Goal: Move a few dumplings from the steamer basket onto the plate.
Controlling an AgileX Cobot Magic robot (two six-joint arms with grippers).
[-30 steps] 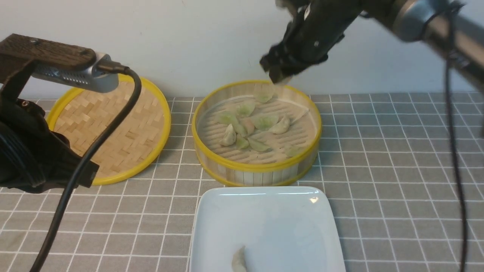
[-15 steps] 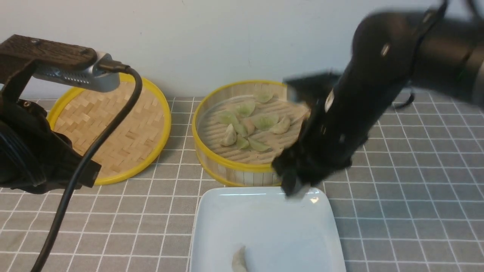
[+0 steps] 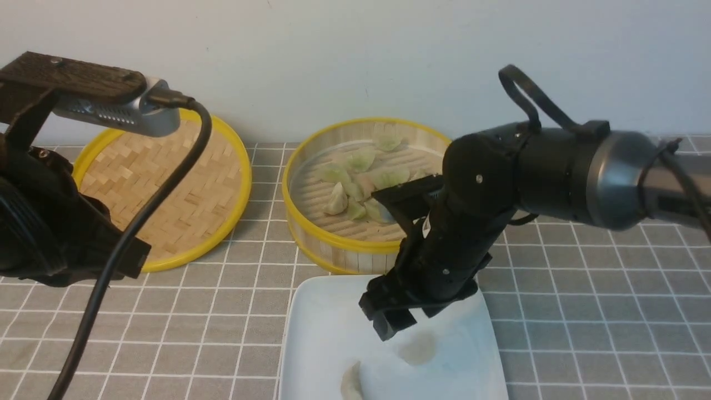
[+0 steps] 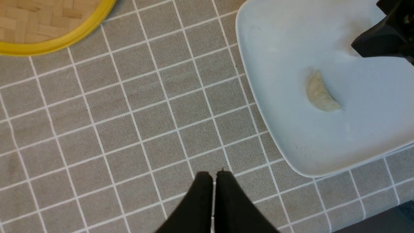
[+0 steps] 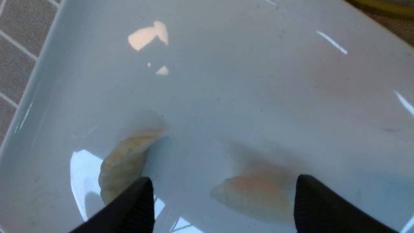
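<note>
Two dumplings lie on the plate (image 3: 322, 333). A cream one (image 5: 124, 161) sits toward the plate's left side, and a pinkish one (image 5: 252, 194) lies closer to its middle. The right gripper (image 3: 401, 321) hangs low over the pinkish one with its jaws spread wide, touching neither side. That dumpling is blurred from the front, so it may be only just settling. The left gripper (image 4: 213, 176) is closed on nothing above the table, off the plate's left edge. Several dumplings (image 3: 355, 189) lie in the steamer basket (image 3: 333, 244) beyond the plate's far edge, so one or two more transfers seem likely.

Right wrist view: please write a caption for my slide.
Right end effector open over the plate, a pinkish dumpling below it, a cream dumpling alongside.
</note>
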